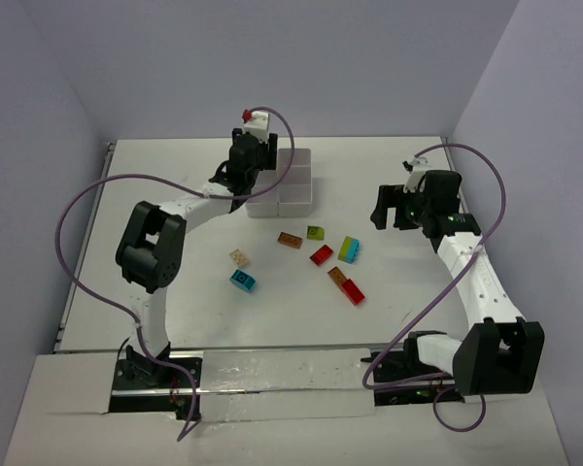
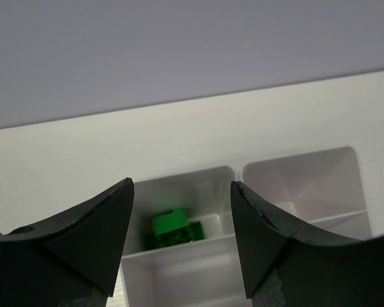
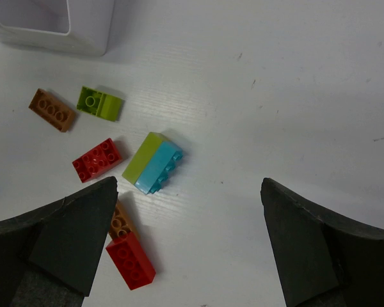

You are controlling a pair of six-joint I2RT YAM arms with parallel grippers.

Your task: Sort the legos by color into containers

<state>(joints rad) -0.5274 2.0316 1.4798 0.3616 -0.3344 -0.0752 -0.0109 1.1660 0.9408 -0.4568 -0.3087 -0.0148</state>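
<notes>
The white compartment tray (image 1: 296, 189) stands at the back centre of the table. My left gripper (image 1: 253, 170) hovers over its left side, open. In the left wrist view a green brick (image 2: 173, 229) lies loose in a tray compartment (image 2: 179, 185) below the gap of the left gripper (image 2: 182, 185). Loose legos lie in front of the tray: orange-brown (image 1: 291, 240), lime (image 1: 315, 232), red (image 1: 321, 255), lime-and-cyan (image 1: 349, 249), tan (image 1: 239, 259), cyan (image 1: 243, 281), and an orange-brown (image 1: 337, 277) joined to a red (image 1: 354, 292). My right gripper (image 1: 394, 216) hangs open right of them, holding nothing.
In the right wrist view the right gripper (image 3: 189, 182) is above bare table, with the lime-and-cyan brick (image 3: 152, 162), a red brick (image 3: 97, 159) and the tray corner (image 3: 83, 38) to its left. Purple walls close the back and sides.
</notes>
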